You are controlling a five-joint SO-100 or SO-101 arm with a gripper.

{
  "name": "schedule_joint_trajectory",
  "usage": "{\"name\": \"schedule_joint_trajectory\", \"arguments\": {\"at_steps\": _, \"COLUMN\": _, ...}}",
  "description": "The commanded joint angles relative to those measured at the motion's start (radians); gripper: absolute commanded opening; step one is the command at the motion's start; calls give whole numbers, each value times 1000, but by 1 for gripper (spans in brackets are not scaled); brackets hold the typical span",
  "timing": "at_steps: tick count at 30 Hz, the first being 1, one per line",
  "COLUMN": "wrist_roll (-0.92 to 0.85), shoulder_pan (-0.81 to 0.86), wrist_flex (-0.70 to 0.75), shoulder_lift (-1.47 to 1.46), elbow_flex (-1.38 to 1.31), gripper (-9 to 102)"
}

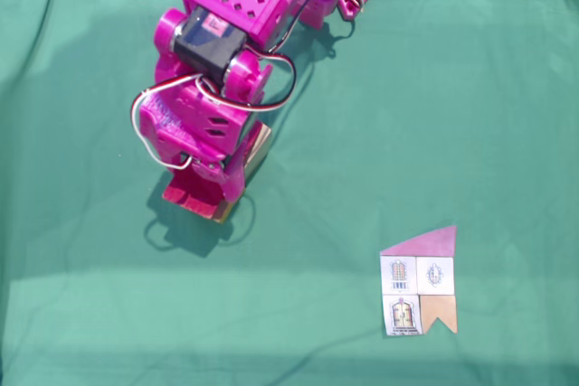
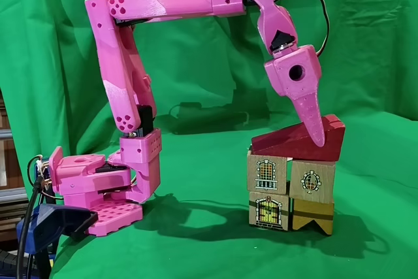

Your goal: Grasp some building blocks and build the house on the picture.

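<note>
One fixed view looks straight down on the green cloth (image 1: 507,88), with the pink arm (image 1: 217,70) at 11 o'clock and the picture (image 1: 419,282) at 4 o'clock. The other fixed view stands low at table height, facing the arm (image 2: 163,4) side-on. Both views share the arm and cloth (image 2: 196,220).

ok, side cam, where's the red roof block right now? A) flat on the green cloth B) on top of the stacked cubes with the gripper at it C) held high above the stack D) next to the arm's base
B: in a fixed view the red roof block sits on the stacked cubes, with the gripper finger against it.
</note>
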Motion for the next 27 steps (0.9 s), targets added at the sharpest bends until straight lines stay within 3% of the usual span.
{"name": "schedule_joint_trajectory", "arguments": {"at_steps": 1, "wrist_roll": -8, "shoulder_pan": -2, "wrist_flex": 3, "shoulder_lift": 14, "elbow_flex": 5, "gripper": 25}}
{"name": "schedule_joint_trajectory", "arguments": {"at_steps": 6, "wrist_roll": -8, "shoulder_pan": -2, "wrist_flex": 3, "shoulder_lift": 14, "elbow_flex": 5, "gripper": 26}}
{"name": "schedule_joint_trajectory", "arguments": {"at_steps": 15, "wrist_roll": -5, "shoulder_pan": 5, "wrist_flex": 8, "shoulder_lift": 14, "elbow_flex": 5, "gripper": 41}}
{"name": "schedule_joint_trajectory", "arguments": {"at_steps": 27, "wrist_roll": 9, "shoulder_pan": -3, "wrist_flex": 12, "shoulder_lift": 179, "elbow_flex": 6, "gripper": 41}}
